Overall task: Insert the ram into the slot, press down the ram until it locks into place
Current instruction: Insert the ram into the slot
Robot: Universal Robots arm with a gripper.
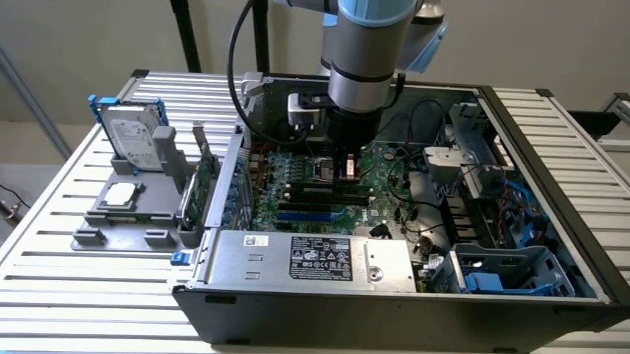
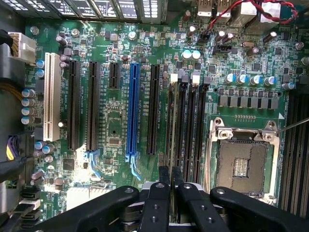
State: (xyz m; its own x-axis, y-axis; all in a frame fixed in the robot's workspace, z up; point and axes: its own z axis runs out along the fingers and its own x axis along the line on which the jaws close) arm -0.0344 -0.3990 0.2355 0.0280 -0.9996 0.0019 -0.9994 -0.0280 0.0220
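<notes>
My gripper hangs low over the motherboard inside the open computer case. Its two black fingers are pressed almost together, with the thin edge of the ram between them. They sit over one end of the bank of parallel black memory slots. The ram shows edge-on as a thin grey-green strip standing in the outermost slot, the one nearest the black expansion slot beside the blue one. In the exterior view the gripper is just above the slots, toward their end on the exterior view's right.
A blue expansion slot and an open CPU socket flank the memory bank. The power supply fills the case's near side; drive cages and cables crowd the exterior view's right. A hard drive and green cards stand outside.
</notes>
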